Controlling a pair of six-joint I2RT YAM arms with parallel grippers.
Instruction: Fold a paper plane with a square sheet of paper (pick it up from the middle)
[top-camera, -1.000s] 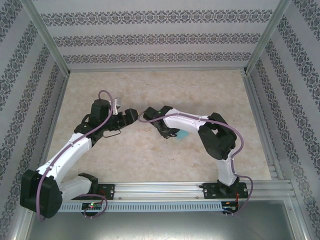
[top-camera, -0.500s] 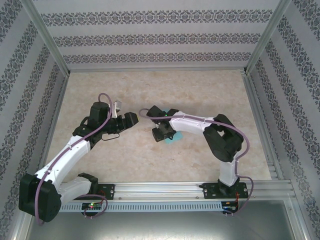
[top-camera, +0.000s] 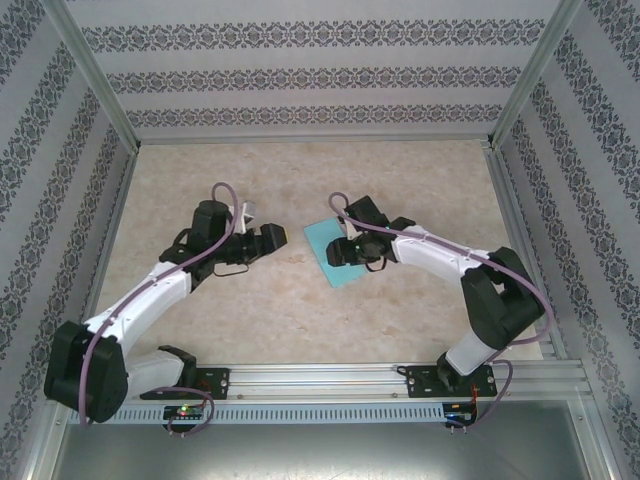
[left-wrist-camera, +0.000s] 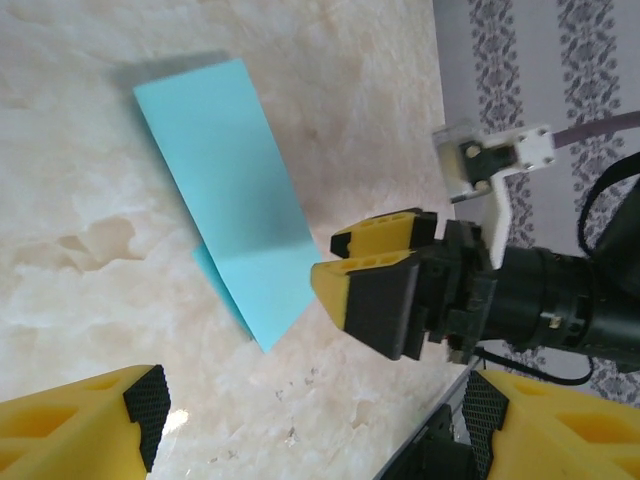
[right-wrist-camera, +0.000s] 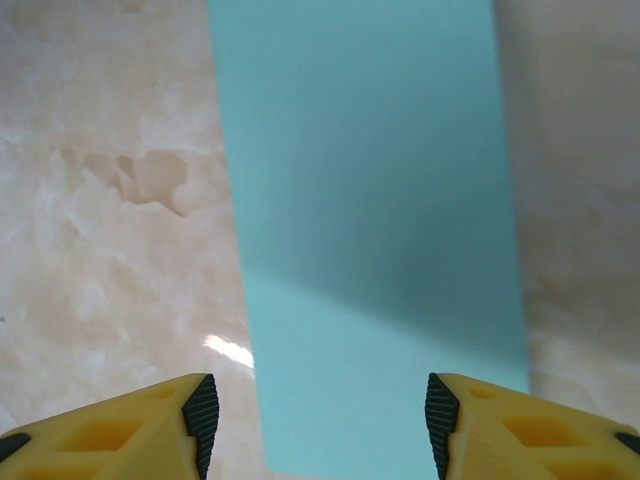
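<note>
Marbled table (top-camera: 300, 320) carries a light, limp, slippery sheet of paper (right-wrist-camera: 370, 200) at frame centre. Your left end effector (left-wrist-camera: 312, 405) and right end effector (right-wrist-camera: 315, 410) both gape, empty; pinch its middle gently.

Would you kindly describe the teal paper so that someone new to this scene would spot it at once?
Start at the pale marbled table and look near its middle, under the open right hand. The sheet of paper lies flat there: the only teal thing, a plain long rectangle with a second layer peeking out along one edge.
</note>
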